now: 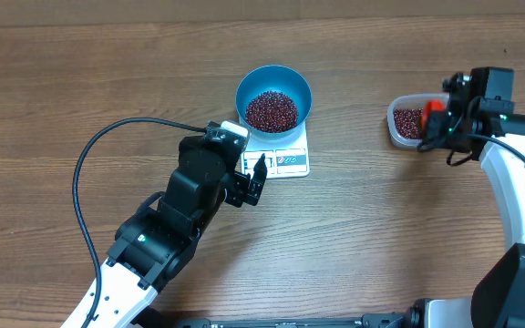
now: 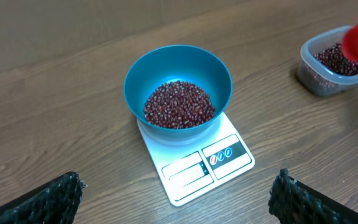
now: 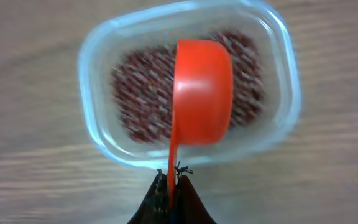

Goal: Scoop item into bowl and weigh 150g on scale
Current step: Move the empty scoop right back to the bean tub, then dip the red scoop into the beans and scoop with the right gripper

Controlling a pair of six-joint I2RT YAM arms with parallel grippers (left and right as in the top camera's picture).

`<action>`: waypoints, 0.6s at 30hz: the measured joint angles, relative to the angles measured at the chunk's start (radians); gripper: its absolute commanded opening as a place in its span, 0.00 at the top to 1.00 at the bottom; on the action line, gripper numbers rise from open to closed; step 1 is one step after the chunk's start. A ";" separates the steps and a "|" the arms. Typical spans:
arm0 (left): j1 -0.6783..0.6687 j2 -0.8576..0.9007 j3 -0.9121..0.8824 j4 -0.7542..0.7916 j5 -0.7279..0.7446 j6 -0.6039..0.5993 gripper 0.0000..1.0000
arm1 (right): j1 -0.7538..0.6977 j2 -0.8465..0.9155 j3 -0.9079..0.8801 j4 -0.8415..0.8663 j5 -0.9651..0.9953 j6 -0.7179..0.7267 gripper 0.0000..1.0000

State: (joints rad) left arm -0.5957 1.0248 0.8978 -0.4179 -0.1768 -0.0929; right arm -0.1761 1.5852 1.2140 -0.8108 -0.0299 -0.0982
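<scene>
Blue bowl (image 1: 285, 77) is sitting on scale (image 1: 292, 162), upper centre, holding beans (image 1: 272, 110). Left gripper (image 1: 252, 180) is hovering just below-left, fingers spread wide, empty. Right gripper (image 3: 169, 186), far right, is pinching red scoop (image 3: 202, 93) by its handle over clear tub (image 3: 101, 93).

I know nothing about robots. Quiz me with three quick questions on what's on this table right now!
1. True or false: the blue bowl sits on the white scale.
2. The red scoop held by the right gripper is over: A) the bowl, B) the clear tub, C) bare wood.
3. Fill in: the left gripper has its jaws ____.
Key: 1 true; 2 B; 3 open.
</scene>
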 measured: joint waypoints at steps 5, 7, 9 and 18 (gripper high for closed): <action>0.000 0.000 0.000 0.005 0.000 0.000 0.00 | 0.000 0.000 0.000 -0.051 0.064 -0.050 0.96; 0.000 0.000 0.000 0.006 0.000 0.000 0.00 | 0.000 0.000 -0.001 -0.044 0.072 -0.064 0.96; 0.000 0.000 0.000 0.006 0.000 0.000 0.00 | 0.000 0.000 -0.011 -0.027 0.079 -0.071 0.96; 0.000 0.000 0.000 0.007 0.000 0.000 0.01 | 0.000 0.000 -0.080 0.082 0.089 -0.086 0.96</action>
State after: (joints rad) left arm -0.5957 1.0248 0.8978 -0.4110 -0.1768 -0.0929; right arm -0.1761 1.5856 1.1343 -0.7292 0.0586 -0.1844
